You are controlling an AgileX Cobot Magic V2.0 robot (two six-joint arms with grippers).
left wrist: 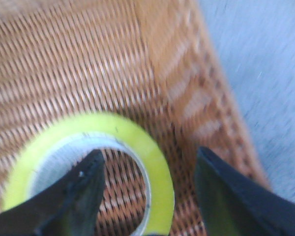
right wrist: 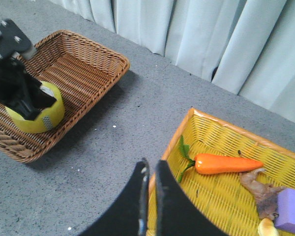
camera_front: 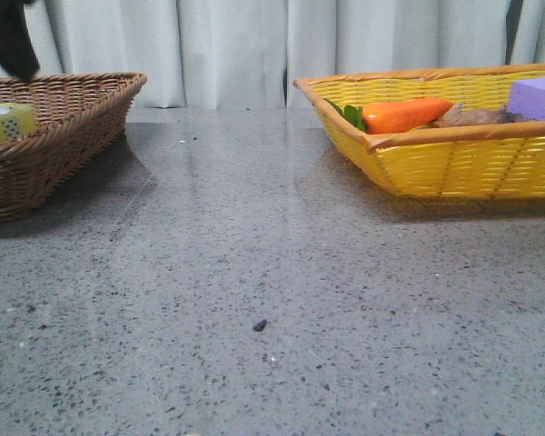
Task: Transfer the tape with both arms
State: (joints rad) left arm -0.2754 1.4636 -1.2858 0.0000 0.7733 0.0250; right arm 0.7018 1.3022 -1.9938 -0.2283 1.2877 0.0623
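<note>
Though half-hidden frontally, tape (left wrist: pixel 91 162) beneath fingers.

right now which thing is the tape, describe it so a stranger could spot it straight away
Find the brown wicker basket on the robot's left side of the grey table, opposite the yellow basket. The tape lies inside it, under the left gripper. It is a yellow roll with a white core and a small checkered patch, the only item in that basket.
</note>
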